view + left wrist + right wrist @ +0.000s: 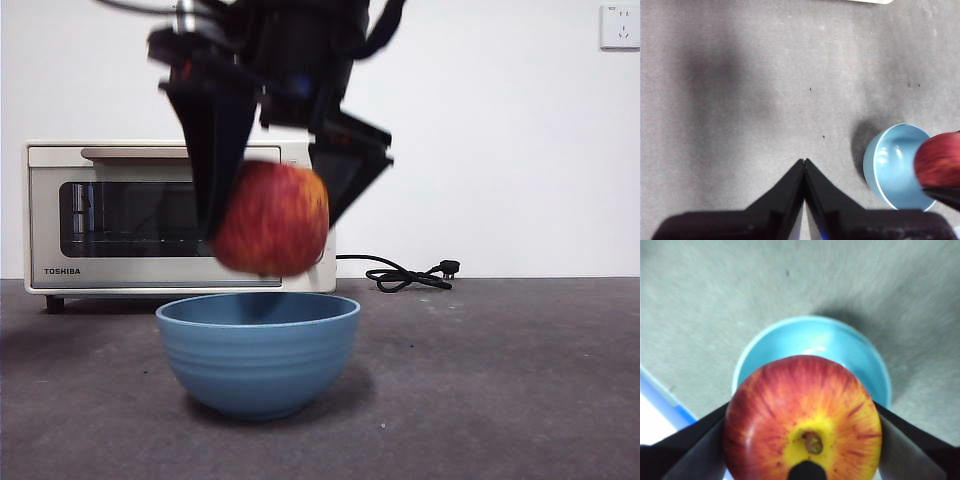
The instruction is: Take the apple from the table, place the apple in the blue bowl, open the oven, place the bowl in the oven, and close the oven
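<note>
The red apple [272, 219] with yellow-orange streaks hangs just above the blue bowl [258, 352], which stands on the dark grey table [500, 380]. My right gripper [272, 205] comes down from above and is shut on the apple, one black jaw on each side. In the right wrist view the apple [802, 417] fills the space between the jaws, with the bowl [850, 352] directly beneath. My left gripper [804, 162] is shut on nothing, above bare table; its view shows the bowl [892, 167] and apple [940, 160] off to one side. The cream-white oven [110, 215] stands behind, door closed.
A black power cord with plug [410, 275] lies on the table to the right of the oven, by the white wall. A wall socket [620, 25] is at the top right.
</note>
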`<state>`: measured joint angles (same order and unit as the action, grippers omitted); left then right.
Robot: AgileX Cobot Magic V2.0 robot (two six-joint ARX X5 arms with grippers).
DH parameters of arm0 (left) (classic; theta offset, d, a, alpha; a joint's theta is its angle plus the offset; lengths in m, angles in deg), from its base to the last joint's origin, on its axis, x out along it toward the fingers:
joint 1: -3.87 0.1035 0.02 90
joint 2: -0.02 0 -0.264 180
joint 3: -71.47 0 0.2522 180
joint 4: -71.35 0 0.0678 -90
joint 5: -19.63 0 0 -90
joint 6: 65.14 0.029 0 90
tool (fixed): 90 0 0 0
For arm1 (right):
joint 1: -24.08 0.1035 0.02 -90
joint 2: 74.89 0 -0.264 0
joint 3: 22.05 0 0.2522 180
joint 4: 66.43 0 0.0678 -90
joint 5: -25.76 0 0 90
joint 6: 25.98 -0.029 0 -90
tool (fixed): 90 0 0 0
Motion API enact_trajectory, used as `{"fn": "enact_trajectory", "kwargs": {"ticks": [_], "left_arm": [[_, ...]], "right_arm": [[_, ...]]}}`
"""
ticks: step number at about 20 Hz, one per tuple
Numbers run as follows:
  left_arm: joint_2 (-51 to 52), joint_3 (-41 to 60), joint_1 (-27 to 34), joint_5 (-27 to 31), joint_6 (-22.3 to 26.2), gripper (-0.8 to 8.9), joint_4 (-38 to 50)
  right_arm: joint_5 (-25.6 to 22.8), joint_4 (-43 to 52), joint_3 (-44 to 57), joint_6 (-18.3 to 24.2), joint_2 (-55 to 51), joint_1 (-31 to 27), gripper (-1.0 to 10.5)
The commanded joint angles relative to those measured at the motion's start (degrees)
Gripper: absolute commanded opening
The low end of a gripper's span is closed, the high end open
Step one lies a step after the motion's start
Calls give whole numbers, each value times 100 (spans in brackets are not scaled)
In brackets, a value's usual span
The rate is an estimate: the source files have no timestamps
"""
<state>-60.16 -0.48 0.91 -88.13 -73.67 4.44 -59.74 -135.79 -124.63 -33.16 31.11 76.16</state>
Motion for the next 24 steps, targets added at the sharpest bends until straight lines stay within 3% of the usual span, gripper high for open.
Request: {"fn": "enact_trajectory", "kwargs": {"ticks": [1, 5, 6, 8, 13, 16, 24], "left_arm": [[-15, -7, -13, -22, 109, -4, 0], [-15, -7, -13, -22, 120, -4, 4], [-15, -7, -13, -22, 122, -4, 2], [-15, -7, -13, -22, 125, -4, 2], [-15, -7, -13, -22, 125, -4, -4], [-15, -7, -13, -22, 125, -4, -7], [-15, -7, -13, -20, 295, -4, 2]], "right_arm": [[24, 339, 387, -103, 87, 9, 1], [107, 793, 743, -339, 87, 9, 12], [103, 859, 748, -337, 87, 9, 50], [107, 981, 748, -339, 92, 9, 232], [-7, 1021, 748, -404, 101, 9, 292], [-7, 1060, 748, -426, 101, 9, 565], [2, 1056, 745, -426, 96, 9, 566]]}}
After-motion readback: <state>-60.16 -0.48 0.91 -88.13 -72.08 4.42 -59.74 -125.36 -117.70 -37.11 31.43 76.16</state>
